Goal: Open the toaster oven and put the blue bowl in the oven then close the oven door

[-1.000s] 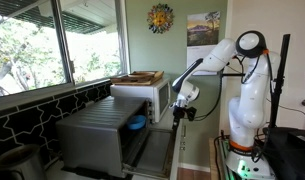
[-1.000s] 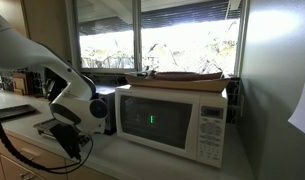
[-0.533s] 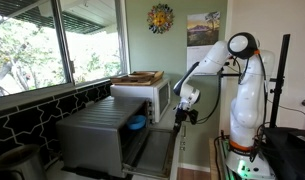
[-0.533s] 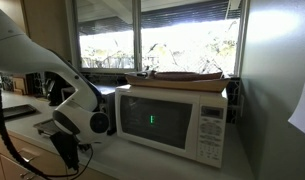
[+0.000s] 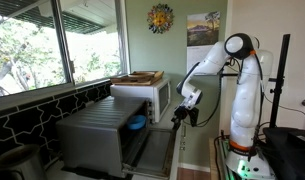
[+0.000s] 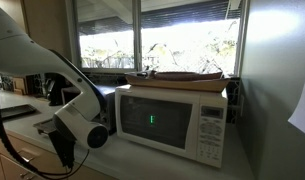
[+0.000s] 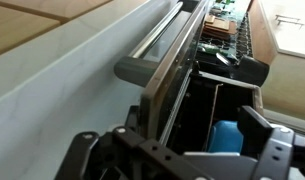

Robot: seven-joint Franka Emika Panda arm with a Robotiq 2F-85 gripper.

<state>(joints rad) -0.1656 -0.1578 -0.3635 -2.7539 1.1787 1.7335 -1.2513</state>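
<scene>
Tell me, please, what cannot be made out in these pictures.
- The gripper: base cut off by the wrist view's lower edge.
- The blue bowl: wrist view, only a part shows, partly behind the gripper; in an exterior view too small.
- The oven door: its glass face, seen edge-on in the wrist view.

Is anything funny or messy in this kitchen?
I see nothing spilled or broken. One funny thing: a blue bowl sits inside the toaster oven, and the oven door is open. Also, a wooden tray lies on top of the white microwave.
</scene>
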